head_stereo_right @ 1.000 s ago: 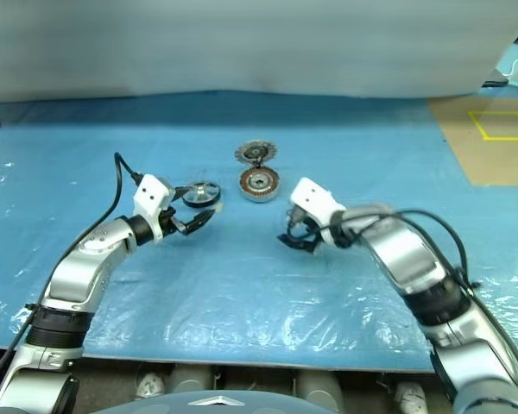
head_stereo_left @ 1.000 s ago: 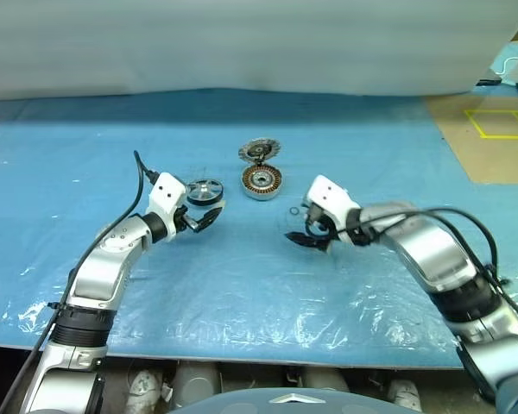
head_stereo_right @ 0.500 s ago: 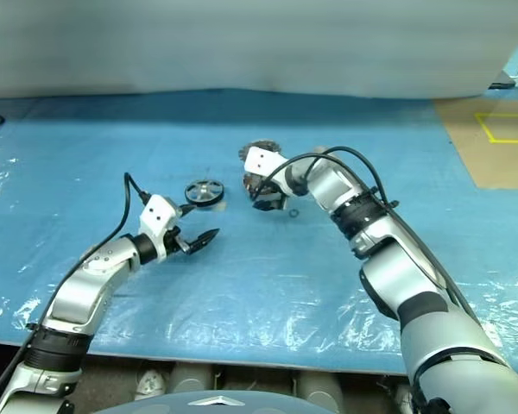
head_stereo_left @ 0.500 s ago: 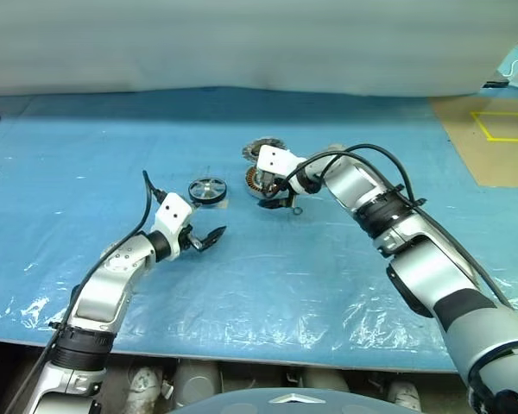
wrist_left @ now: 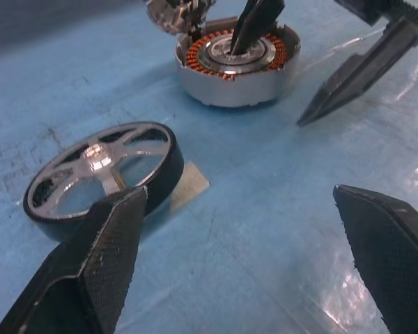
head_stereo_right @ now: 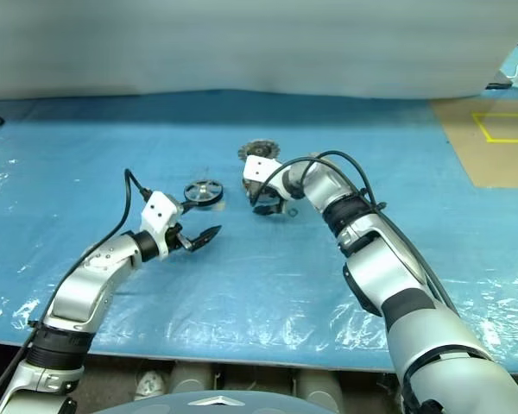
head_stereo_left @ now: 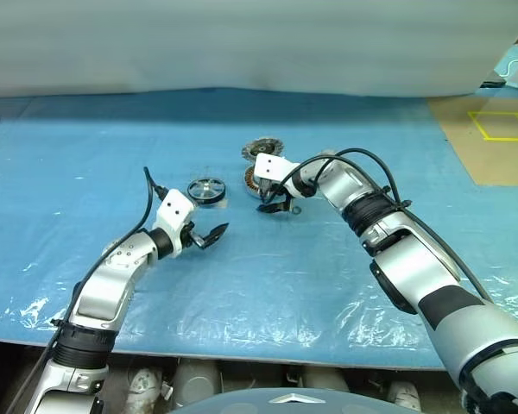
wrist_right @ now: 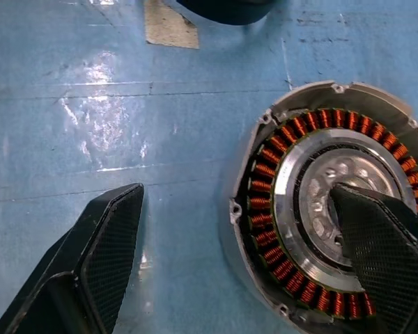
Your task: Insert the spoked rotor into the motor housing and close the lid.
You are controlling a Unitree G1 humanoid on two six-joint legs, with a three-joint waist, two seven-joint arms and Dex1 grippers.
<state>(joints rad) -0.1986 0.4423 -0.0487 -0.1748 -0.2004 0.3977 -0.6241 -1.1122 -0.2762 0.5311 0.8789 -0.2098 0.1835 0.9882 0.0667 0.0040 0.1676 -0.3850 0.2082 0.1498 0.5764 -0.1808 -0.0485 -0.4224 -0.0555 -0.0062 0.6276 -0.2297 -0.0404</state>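
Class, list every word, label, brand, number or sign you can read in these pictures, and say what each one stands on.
None can be read.
The motor housing, the spoked rotor and the lid show no lettering.
The pale tape patch beside the rotor is blank.

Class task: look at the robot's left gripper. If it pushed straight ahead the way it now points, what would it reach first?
Probably the motor housing, or the right gripper's finger at it; the spoked rotor lies off to the left. Depth is uncertain.
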